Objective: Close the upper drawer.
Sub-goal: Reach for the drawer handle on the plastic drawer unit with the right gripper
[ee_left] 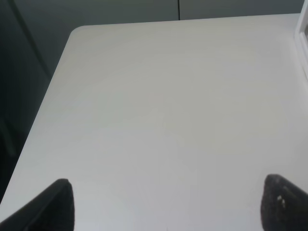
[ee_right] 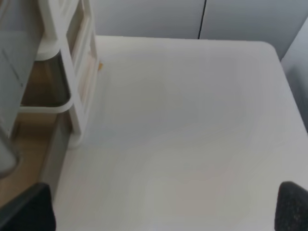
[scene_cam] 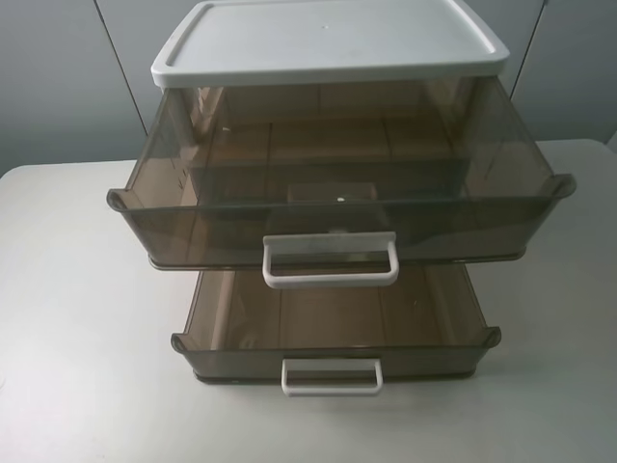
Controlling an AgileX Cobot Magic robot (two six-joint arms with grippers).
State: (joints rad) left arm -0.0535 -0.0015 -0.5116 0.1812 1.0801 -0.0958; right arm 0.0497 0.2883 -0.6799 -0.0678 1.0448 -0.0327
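A small chest of drawers stands at the middle of the white table (scene_cam: 77, 318), toward the far side, with a flat white lid (scene_cam: 328, 43) on top. The upper drawer (scene_cam: 241, 217), deep and smoky brown, is pulled well out toward the near side, so that its front wall hangs far forward of the lid. Its wide white handle (scene_cam: 331, 260) sits at the middle of the front. Nothing is touching the drawer or its handle.

Below it a shallower brown drawer (scene_cam: 337, 328) is also pulled out, though less far, with a narrower white handle (scene_cam: 331, 376) on its front.

Neither arm shows in the high view. In the left wrist view the left gripper (ee_left: 171, 207) hangs over bare table, its two dark fingertips (ee_left: 57, 207) spread wide apart with nothing between them. In the right wrist view the right gripper (ee_right: 161, 209) is likewise spread wide and holds nothing; the white frame of the chest (ee_right: 72, 72) stands off to one side of it, well apart from the fingertips (ee_right: 293, 207).
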